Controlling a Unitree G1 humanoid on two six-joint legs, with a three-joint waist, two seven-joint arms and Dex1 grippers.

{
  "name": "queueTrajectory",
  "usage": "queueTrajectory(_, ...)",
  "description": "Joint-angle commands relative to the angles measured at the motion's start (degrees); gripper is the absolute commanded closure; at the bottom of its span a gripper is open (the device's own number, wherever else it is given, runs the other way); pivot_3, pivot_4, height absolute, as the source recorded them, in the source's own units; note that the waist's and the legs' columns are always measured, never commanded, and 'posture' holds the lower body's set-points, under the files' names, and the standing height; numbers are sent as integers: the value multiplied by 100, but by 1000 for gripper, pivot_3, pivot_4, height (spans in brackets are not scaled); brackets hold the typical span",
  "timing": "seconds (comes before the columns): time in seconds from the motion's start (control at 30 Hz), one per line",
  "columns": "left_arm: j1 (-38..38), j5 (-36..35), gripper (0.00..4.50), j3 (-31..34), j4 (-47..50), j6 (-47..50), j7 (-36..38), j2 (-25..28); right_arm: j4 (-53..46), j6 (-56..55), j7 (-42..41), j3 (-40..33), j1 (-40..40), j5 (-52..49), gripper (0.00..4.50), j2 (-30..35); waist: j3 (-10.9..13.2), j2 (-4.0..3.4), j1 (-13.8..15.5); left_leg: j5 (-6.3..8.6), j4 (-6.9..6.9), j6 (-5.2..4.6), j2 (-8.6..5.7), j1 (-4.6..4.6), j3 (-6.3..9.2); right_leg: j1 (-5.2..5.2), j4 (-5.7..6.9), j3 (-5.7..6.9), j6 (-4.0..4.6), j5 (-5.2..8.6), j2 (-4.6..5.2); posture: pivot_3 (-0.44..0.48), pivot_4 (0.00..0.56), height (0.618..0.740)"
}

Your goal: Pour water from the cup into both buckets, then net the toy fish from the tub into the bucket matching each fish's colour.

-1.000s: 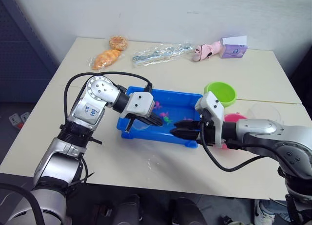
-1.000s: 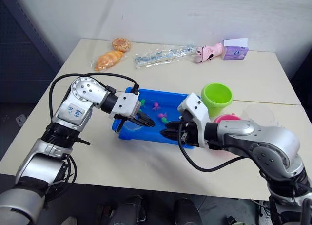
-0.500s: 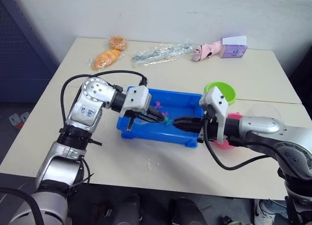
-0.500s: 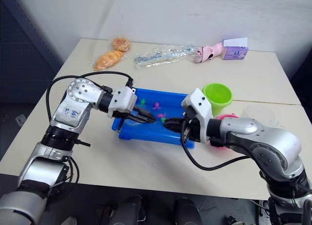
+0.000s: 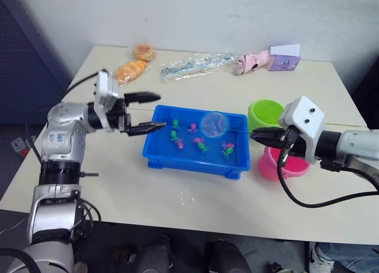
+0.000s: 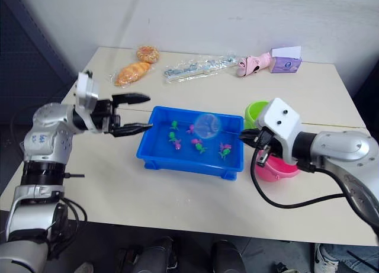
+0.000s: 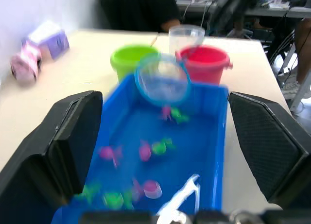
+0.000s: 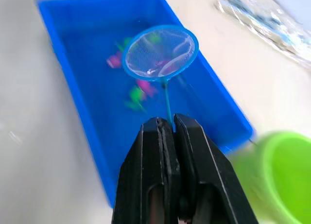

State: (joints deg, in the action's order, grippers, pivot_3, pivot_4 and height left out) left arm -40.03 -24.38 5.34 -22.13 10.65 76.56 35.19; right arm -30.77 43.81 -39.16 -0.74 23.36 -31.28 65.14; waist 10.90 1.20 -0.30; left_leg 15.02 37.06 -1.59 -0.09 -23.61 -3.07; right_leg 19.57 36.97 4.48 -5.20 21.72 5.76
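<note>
Robot's right gripper is holding a small net over a blue tub on a pale bench.

The right gripper's fingers are pinching the net's thin handle, and the light-blue hoop is hanging above the tub's far right part. Green and pink toy fish are lying scattered in the tub. The left gripper is hovering just beside the tub's left end, fingers spread wide and holding nothing. The lime green bucket is standing just right of the tub, with the pink bucket nearer the robot beside it. In the left wrist view, the clear cup is standing behind both buckets.
</note>
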Motion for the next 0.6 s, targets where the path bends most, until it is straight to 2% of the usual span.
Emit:
queueTrajectory(0.03,220,70,56,-220,196,-116,116,-111,442,-546,-198,797,523,1187,4500,125,1,0,2,0,3,0,1,-2,-1,4,-2,-1,0,0,0,0,150,740)
queueTrajectory(0.17,391,48,56,-417,423,-40,50,-305,835,-930,-406,1388,956,2151,4500,98,3,-3,20,-2,0,4,1,-5,1,12,-5,-3,0,0,3,0,150,740)
queueTrajectory(0.33,233,107,56,-536,188,-115,39,-526,1174,-1185,-684,2013,1557,3235,4500,12,5,-6,14,-3,4,5,0,-7,-3,14,-2,-3,0,0,2,0,150,740)
queueTrajectory(0.6,-39,189,56,-642,-124,-283,140,-691,1172,-1175,-1309,2323,1746,3972,4500,-116,5,-7,16,-3,5,6,0,-7,-3,13,6,0,0,0,1,0,150,740)
